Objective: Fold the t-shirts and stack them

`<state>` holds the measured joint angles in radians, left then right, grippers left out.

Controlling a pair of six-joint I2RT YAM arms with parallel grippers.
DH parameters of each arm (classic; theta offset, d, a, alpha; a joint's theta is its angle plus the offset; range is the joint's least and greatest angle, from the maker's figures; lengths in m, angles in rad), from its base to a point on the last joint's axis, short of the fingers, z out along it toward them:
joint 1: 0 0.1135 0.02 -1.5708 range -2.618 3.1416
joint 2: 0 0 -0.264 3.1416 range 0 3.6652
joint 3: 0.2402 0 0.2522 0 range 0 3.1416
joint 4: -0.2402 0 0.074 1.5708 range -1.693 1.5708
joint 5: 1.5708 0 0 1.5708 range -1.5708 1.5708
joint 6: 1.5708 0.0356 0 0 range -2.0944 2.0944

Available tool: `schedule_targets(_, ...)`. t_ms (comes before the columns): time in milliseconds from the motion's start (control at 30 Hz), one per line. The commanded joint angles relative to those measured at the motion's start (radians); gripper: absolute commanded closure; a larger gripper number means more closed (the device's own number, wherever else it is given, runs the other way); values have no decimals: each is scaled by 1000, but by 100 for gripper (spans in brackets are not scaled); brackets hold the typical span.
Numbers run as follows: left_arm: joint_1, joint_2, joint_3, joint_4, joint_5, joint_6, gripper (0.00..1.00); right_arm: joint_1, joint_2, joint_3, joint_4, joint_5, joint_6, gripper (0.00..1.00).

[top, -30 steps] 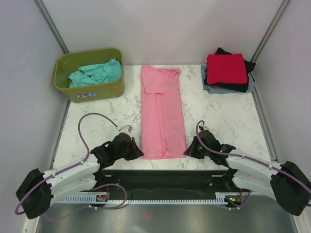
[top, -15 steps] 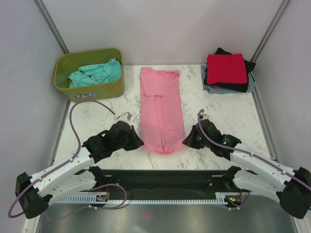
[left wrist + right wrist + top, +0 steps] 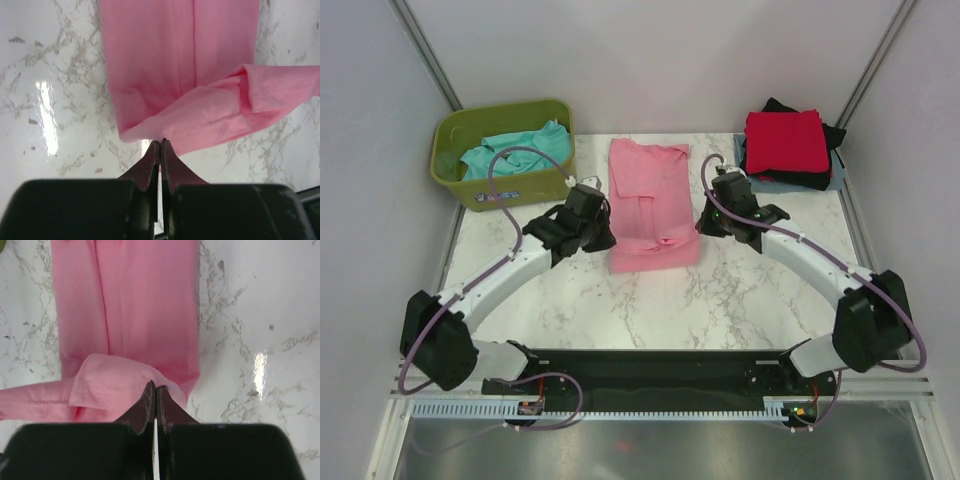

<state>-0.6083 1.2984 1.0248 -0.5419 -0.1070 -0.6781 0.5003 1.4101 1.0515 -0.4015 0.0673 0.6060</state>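
The pink t-shirt (image 3: 648, 205) lies in a long folded strip on the marble table (image 3: 760, 280), its near end lifted and carried back over its middle. My left gripper (image 3: 607, 240) is shut on the hem's left corner; in the left wrist view (image 3: 160, 143) the pink cloth (image 3: 175, 75) hangs from the tips. My right gripper (image 3: 700, 228) is shut on the hem's right corner, which also shows in the right wrist view (image 3: 154, 386) with the pink cloth (image 3: 135, 310) ahead. A teal t-shirt (image 3: 515, 150) lies in the tub. Red (image 3: 783, 140), black (image 3: 815, 180) and grey-blue (image 3: 760, 184) shirts are stacked at the back right.
The olive-green tub (image 3: 505, 185) stands at the back left, close to my left arm. The folded stack sits just behind my right arm. Metal frame posts run along both side walls.
Both grippers have carried the pink shirt's near hem from the table's front edge back toward the middle, doubling the strip over itself. Both arms have stretched far forward.
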Motion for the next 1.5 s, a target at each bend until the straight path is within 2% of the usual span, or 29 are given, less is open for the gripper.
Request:
schedule_targets(0, 59, 128, 102, 57, 44, 136, 98, -31, 102, 120, 13, -6, -107, 100)
schedule_targets(233, 192, 359, 312, 65, 168, 212, 98, -92, 323, 301, 16, -57, -138, 100)
schedule_targets(767, 288, 711, 665, 13, 233, 261, 98, -184, 658, 651, -13, -173, -163, 100)
schedule_targets(833, 300, 760, 701, 0, 240, 250, 96, -192, 709, 682, -20, -198, -161, 79)
schedule_targets(900, 309, 800, 730, -9, 250, 239, 88, -204, 748, 743, -33, -216, -152, 49)
schedule_targets(933, 321, 841, 777, -39, 250, 233, 80, -215, 792, 801, -45, -227, -147, 46)
schedule_targets(967, 326, 867, 803, -53, 256, 233, 80, -221, 814, 833, -59, -228, -143, 45)
schedule_targets(1000, 332, 890, 836, -73, 265, 230, 67, -227, 832, 864, -83, -230, -135, 44)
schedule_targets(1033, 341, 913, 913, -140, 263, 229, 61, -233, 864, 895, -92, -234, -132, 43)
schedule_targets(1067, 344, 956, 957, -173, 256, 227, 59, -249, 878, 959, -102, -242, -127, 42)
schedule_targets(1133, 349, 975, 1061, -249, 176, 203, 46, -264, 903, 1019, -135, -250, -124, 40)
schedule_targets(1200, 352, 958, 1096, -270, 182, 201, 36, -281, 896, 1085, -172, -247, -133, 36)
schedule_targets(1333, 349, 886, 1074, -271, 176, 209, 33, -289, 807, 1036, -177, -210, -179, 27)
schedule_targets(1433, 338, 794, 968, -265, 168, 207, 33, -287, 707, 876, -157, -273, -184, 26)
schedule_targets(1467, 332, 768, 927, -257, 171, 204, 33, -287, 675, 746, -117, -287, -178, 26)
